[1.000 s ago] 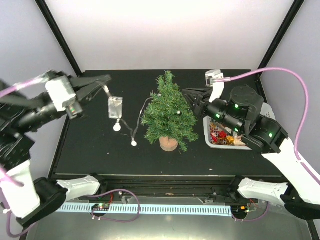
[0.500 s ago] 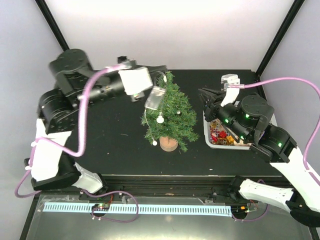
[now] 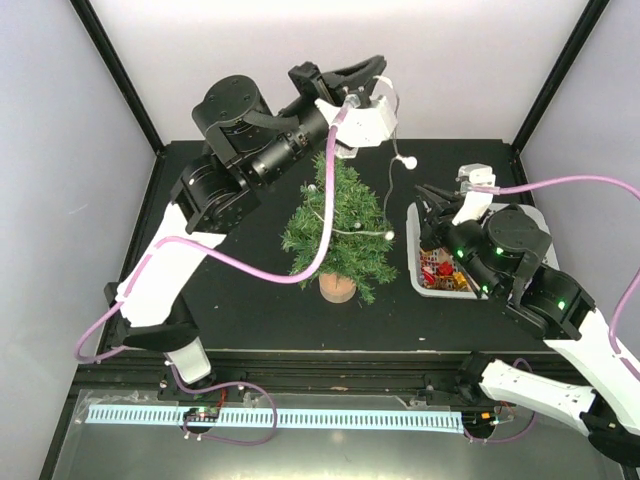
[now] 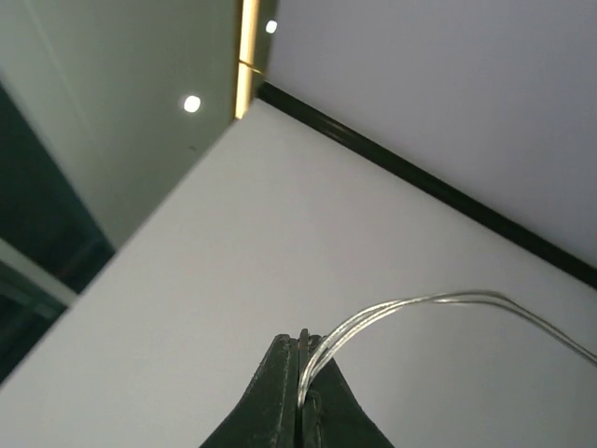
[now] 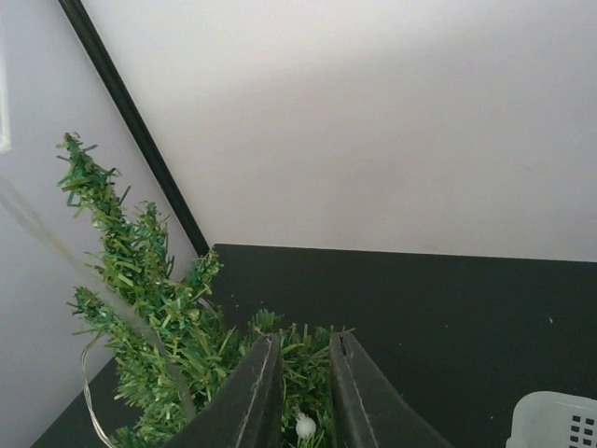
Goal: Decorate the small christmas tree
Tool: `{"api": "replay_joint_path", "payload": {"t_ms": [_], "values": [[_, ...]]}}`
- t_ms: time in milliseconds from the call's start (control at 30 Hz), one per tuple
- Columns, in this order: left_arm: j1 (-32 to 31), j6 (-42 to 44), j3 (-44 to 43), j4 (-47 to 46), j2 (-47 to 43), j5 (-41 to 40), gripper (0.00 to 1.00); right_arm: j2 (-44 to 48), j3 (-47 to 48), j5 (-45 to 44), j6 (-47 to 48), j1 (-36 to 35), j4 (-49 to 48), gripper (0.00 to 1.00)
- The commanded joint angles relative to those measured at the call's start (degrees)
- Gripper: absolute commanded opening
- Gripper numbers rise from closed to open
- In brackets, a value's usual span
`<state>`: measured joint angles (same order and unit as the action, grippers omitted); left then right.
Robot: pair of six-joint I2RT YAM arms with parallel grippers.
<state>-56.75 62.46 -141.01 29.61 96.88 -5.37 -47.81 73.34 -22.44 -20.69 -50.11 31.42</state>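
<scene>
Because the light string [image 3: 392, 135] must go round the small christmas tree [image 3: 335, 225], what matters most is where the tree sits from each gripper.

Low in the middle of the top view, the tree stands straight up on its round wooden foot on the black surface [image 3: 230, 290]. Part of the light string already lies across its branches, with a white bulb [image 3: 388, 235] on the tree's right side.

A little farther back, to the right of the tree, sits a white basket [image 3: 440, 291] of small trinkets. The right gripper [image 5: 305, 341] hangs over the basket's upper left corner, near the tree and pointing at it. Its two fingers have only a thin gap between them. Green branches show through the gap, and I see nothing pinched at the tips.

Farthest back, at the top middle of the view, the left gripper [image 4: 300, 338] is high above the tree's tip and a bit to the right. It is squeezed tight on the thin silver wire of the light string. From there the wire drops past a hanging bulb [image 3: 408, 160] to the tree's right side.

I think the next move belongs to the left arm: bring the wire down and around the tree. The right gripper is nearer to the tree and could tuck the wire in.
</scene>
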Motion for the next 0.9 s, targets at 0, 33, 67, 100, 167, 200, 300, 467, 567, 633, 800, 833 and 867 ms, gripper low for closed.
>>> {"api": "replay_joint_path", "payload": {"t_ms": [0, 33, 67, 100, 167, 200, 300, 467, 567, 633, 800, 833, 867], "values": [[-0.6, 8.4, -4.4, -13.5, 2.2, -3.6, 0.01, 0.7, -1.5, -2.5, 0.4, -0.1, -2.5, 0.18], [-0.6, 9.7, -4.4, -14.9, 2.7, -3.5, 0.02, 0.7, -1.8, -2.5, 0.4, -0.2, -2.7, 0.18], [-0.7, 11.4, -4.5, -16.7, 3.4, -3.4, 0.01, 0.7, -2.1, -2.4, 0.3, -0.2, -2.8, 0.18], [-0.6, 13.2, -4.5, -18.2, 4.2, -3.5, 0.01, 0.7, -2.4, -2.4, 0.2, -0.2, -3.0, 0.18], [-0.4, 15.9, -4.9, -21.1, 6.0, -3.4, 0.02, 0.7, -3.0, -2.1, 0.0, -0.2, -3.3, 0.18], [-0.3, 16.7, -5.5, -21.8, 6.7, -3.1, 0.02, 0.8, -3.3, -1.9, -0.1, -0.2, -3.4, 0.18], [0.1, 19.8, -6.8, -24.4, 8.6, -1.9, 0.01, 1.2, -4.4, -1.7, -0.4, -0.2, -3.7, 0.18], [2.0, 23.0, -7.7, -27.0, 10.7, 0.0, 0.01, 2.1, -5.9, -1.4, -0.8, -0.2, -3.9, 0.18], [3.9, 23.2, -7.7, -28.2, 11.3, 0.8, 0.02, 2.3, -6.5, -1.4, -0.8, -0.2, -4.1, 0.18], [5.3, 23.2, -7.7, -28.7, 11.6, 1.2, 0.02, 2.5, -6.9, -1.4, -0.8, -0.2, -4.2, 0.18], [9.1, 22.2, -7.7, -29.6, 12.4, 1.9, 0.02, 2.4, -7.8, -0.9, -1.0, -0.2, -4.6, 0.18], [10.0, 22.0, -7.7, -29.6, 12.6, 2.1, 0.01, 2.4, -8.0, -0.8, -1.1, -0.2, -4.7, 0.18], [10.7, 21.8, -7.8, -29.6, 12.8, 2.2, 0.02, 2.3, -8.1, -0.7, -1.2, -0.2, -4.7, 0.18]]}}
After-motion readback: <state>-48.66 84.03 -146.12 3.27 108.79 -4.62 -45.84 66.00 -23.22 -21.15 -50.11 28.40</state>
